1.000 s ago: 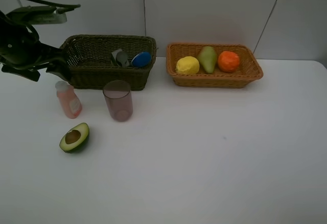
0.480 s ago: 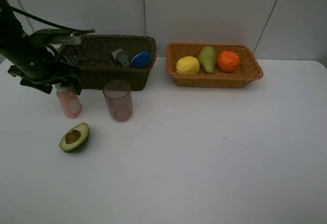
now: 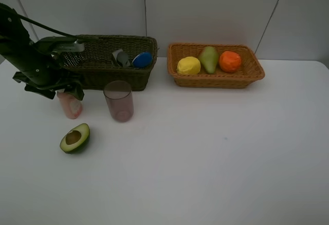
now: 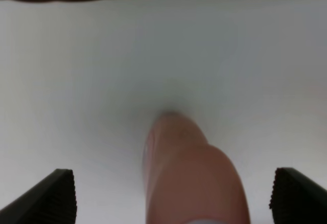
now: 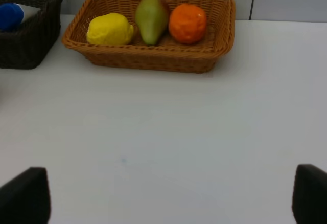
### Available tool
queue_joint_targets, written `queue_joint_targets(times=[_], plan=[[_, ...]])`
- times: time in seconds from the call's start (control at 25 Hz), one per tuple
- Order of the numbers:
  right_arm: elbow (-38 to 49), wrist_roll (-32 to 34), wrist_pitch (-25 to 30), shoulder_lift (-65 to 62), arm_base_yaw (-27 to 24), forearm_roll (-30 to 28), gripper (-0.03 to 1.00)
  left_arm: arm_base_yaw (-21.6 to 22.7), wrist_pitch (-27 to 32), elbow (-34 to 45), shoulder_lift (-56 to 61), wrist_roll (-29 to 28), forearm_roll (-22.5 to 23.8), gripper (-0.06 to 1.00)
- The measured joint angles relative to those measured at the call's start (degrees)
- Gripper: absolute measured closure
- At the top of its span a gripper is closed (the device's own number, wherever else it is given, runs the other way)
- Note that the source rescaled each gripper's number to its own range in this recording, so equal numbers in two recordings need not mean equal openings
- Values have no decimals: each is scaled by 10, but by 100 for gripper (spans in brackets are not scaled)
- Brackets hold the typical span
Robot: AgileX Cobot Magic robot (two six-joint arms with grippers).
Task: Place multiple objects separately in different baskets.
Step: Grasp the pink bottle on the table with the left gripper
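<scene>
Hanging with its jaws wide apart over the pink bottle [image 3: 70, 107], which stood on the bench [image 3: 205, 153] at the left of the frame in front of the dark basket [image 3: 110, 60], the left claw [image 3: 64, 87] could, I judge, tip it if one jaw touched first.

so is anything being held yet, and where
Nothing held: left end effector stands open around the pink bottle; right end effector is open and empty.
</scene>
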State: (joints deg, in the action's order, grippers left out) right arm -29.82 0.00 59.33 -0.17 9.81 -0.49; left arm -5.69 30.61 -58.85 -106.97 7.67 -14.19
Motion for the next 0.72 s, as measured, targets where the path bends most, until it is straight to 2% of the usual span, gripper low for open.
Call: queue_joint_targets(times=[0.72], plan=[[0, 0, 0, 0, 0, 0, -3, 0, -1, 0, -1, 3, -17, -4]])
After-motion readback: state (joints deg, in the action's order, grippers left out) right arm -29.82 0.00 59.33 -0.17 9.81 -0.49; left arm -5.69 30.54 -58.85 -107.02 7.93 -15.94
